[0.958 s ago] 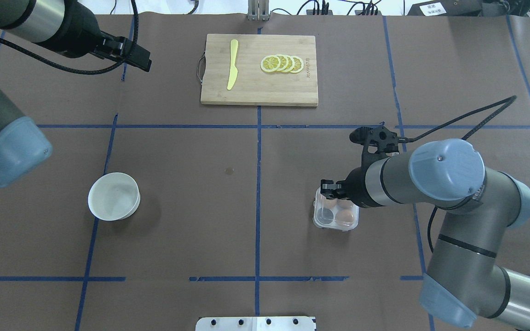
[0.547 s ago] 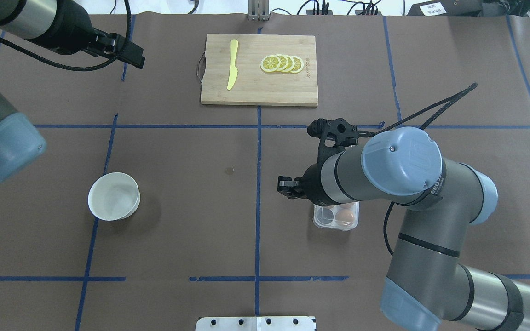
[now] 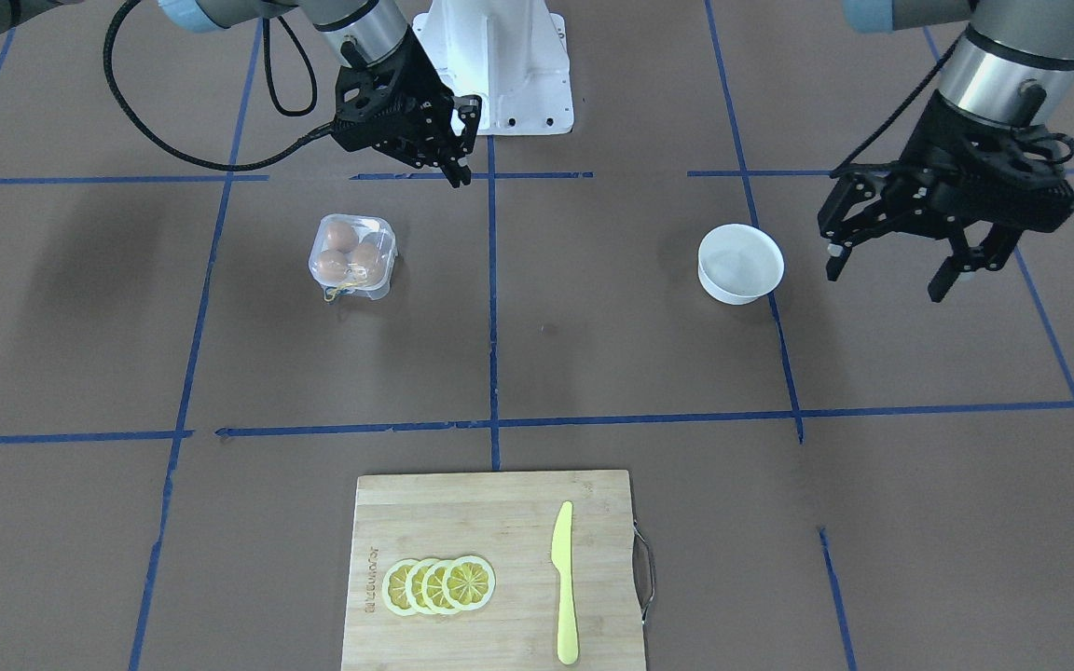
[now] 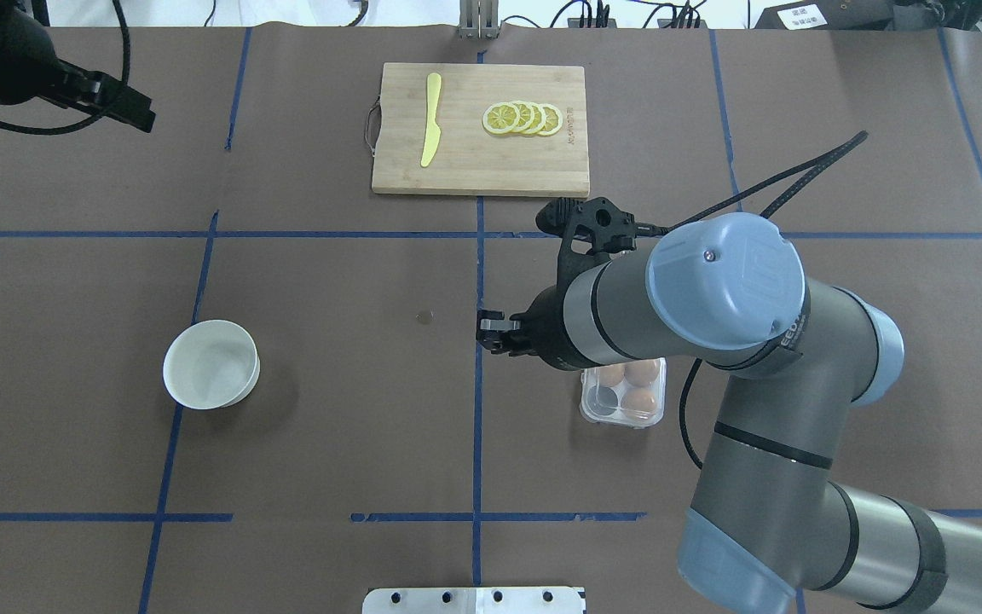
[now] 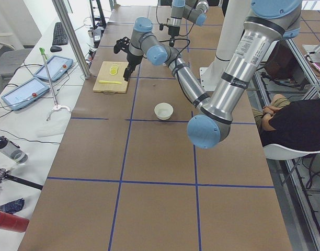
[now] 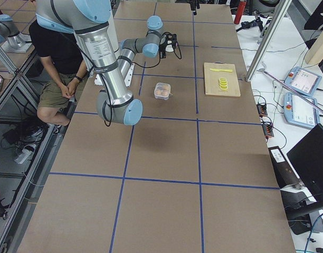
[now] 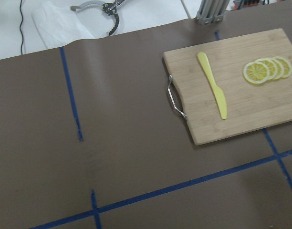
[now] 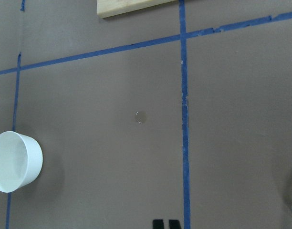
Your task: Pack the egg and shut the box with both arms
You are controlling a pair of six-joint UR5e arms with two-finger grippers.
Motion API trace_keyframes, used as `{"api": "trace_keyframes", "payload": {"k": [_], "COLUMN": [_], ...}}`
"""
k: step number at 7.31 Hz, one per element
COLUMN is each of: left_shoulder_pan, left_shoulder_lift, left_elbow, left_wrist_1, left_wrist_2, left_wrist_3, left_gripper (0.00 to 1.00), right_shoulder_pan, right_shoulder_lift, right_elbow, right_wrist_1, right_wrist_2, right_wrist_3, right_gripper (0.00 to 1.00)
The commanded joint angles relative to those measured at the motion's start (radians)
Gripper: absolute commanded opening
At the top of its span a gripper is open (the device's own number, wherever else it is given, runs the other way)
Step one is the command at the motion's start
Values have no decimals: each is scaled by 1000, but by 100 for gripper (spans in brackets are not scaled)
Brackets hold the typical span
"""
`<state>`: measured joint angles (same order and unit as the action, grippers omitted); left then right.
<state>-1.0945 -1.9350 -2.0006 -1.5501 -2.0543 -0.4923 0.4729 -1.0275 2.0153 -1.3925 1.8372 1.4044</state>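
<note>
While one box holds three eggs, left tool is spread, right tool closed.

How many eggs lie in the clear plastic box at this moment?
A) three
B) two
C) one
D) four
A: the box holds three brown eggs, and its fourth cell shows empty in the overhead view.
</note>
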Motion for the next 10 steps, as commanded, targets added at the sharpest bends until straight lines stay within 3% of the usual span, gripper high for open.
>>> {"api": "trace_keyframes", "payload": {"k": [1,4,6,8,9,10], "left_shoulder_pan": [-173,-349,-419,-421,-423,-455], "left_shoulder_lift": [105,140,146,162,162,163], "left_elbow": [72,205,269,272,305,340], "left_wrist_1": [-4,1,-4,-4,-5,-11], "left_wrist_2": [-53,-52,-49,-41,-46,-49], "left_wrist_3": [343,661,793,796,796,798], "left_gripper": [100,100,100,100,100,100], "right_shoulder_pan": [73,237,384,601,716,847], "right_shoulder_lift": [10,-26,-133,-277,-340,-367], "right_elbow": [5,2,2,-13,-56,-170], "right_wrist_1": [-42,-194,-331,-359,-356,-350], "right_wrist_2": [32,157,207,331,408,519], "right_wrist_3": [-14,-189,-546,-899,-1071,-1293], "right_gripper": [100,100,100,100,100,100]}}
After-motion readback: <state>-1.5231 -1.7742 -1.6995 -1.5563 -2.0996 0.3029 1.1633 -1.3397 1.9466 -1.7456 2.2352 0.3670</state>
